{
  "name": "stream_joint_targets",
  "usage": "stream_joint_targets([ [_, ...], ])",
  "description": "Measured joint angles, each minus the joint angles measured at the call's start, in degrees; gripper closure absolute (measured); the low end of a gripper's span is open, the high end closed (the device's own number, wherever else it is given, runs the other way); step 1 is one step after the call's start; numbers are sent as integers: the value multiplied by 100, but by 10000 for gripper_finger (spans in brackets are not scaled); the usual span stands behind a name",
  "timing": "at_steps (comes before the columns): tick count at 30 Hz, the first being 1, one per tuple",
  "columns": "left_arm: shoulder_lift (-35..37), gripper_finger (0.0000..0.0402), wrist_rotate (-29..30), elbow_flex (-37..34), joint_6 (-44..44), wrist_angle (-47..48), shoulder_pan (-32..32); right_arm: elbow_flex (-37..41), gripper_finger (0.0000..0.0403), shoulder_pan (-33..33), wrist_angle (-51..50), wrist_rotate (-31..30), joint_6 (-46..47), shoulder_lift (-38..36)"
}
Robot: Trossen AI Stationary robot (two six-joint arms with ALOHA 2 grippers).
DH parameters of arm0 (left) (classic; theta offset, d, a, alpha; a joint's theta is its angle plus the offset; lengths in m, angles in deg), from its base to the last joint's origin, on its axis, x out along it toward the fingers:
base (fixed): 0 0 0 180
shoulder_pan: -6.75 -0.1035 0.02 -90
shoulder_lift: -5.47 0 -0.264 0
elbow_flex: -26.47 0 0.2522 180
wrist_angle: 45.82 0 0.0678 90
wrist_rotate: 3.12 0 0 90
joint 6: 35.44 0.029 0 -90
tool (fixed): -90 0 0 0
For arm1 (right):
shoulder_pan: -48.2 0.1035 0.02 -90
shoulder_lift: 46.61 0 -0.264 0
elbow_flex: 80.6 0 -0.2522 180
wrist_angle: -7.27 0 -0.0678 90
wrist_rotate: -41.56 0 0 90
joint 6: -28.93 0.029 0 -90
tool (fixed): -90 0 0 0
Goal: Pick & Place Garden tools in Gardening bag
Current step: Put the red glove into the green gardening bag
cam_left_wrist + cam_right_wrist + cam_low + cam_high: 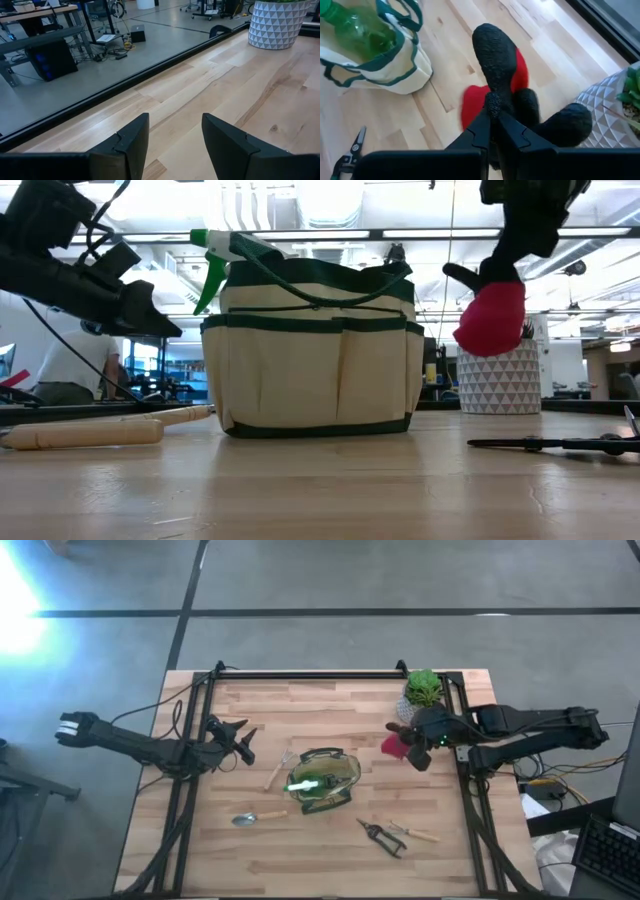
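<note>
The right gripper (494,116) is raised above the bench (300,850), between the gardening bag (322,780) and the white plant pot (422,690). Its fingers (515,132) are pressed together on the red and black glove (506,80), which hangs from them clear of the bench surface. In the low view the glove (492,315) is at about the height of the bag rim and in front of the triangle-patterned pot (498,380).

The left gripper (243,743) is positioned over the left part of the bench, away from the bag. Its fingers (131,137) are spread, and only bare wood shows between them.

The gardening bag stands upright near the centre of the bench. A green spray bottle (308,783) rests inside it, with the trigger head (215,255) projecting above the rim.

The remaining tools lie flat on the bench:
- The wooden-handled fork (279,768) lies just beside the bag on its left.
- The metal trowel (255,818) lies in front of the bag, to the left.
- The pruning shears (382,837) lie in front of the bag, to the right.
- A further wooden-handled tool (412,831) lies just beside the shears.
</note>
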State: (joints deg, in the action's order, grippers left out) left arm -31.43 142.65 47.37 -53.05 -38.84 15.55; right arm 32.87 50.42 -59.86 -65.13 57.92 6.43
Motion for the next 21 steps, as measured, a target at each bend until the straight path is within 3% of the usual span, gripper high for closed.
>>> stream_joint_targets([
  [10,0,216,0,0,0,1,2,-561,394,425,23,-47,-242,3],
  [21,2,216,0,0,0,0,0,-1633,394,1047,260,-1011,-1158,710],
])
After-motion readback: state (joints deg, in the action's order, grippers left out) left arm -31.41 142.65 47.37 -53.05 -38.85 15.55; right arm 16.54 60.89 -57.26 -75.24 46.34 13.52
